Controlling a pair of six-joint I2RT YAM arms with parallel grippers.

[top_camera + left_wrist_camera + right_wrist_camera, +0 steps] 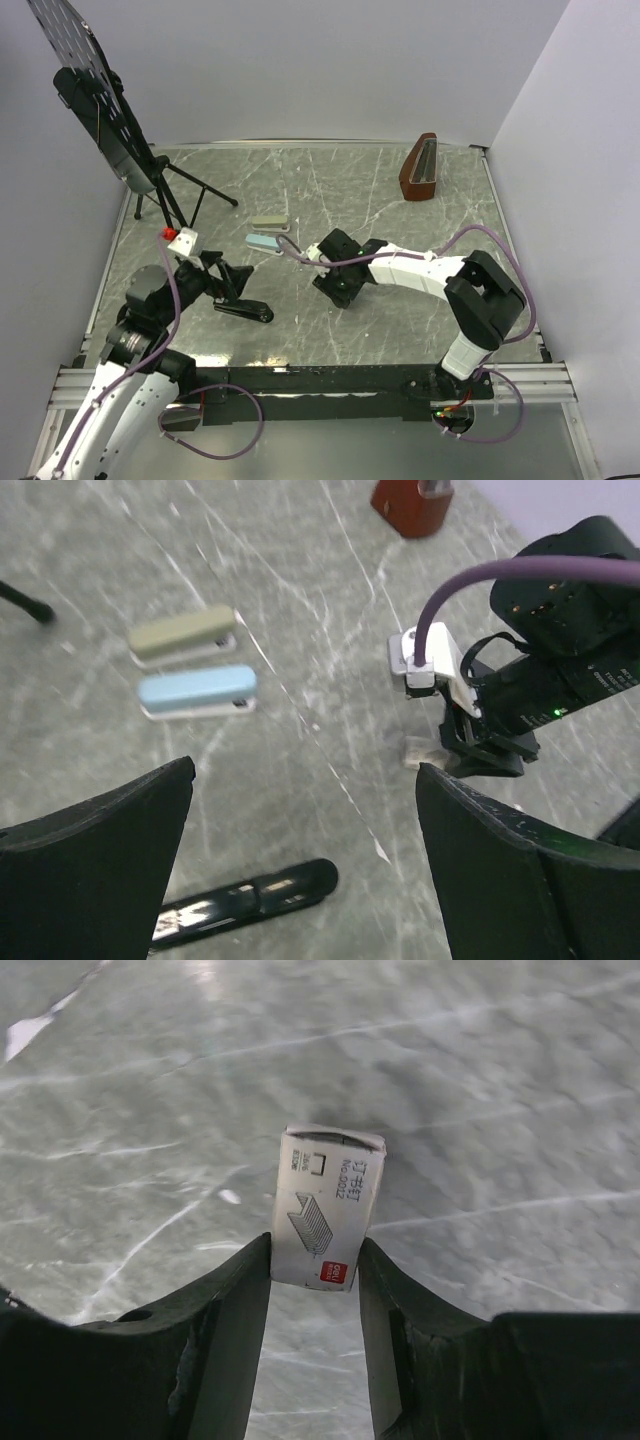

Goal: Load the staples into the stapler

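Note:
The black stapler (243,310) lies closed on the table, left of centre; it also shows in the left wrist view (250,895). My left gripper (305,780) hangs above it, open and empty, its fingers (225,280) high above the table. My right gripper (315,1260) is shut on the small white staple box (328,1205), holding its near end between the fingertips. The box shows faintly under the right gripper in the left wrist view (420,750). No loose staple strip is visible.
A grey-green stapler (269,222) and a light blue stapler (265,241) lie side by side behind the grippers. A red-brown wedge-shaped object (418,168) stands at the back right. A tripod stand with a black panel (100,100) is at the back left.

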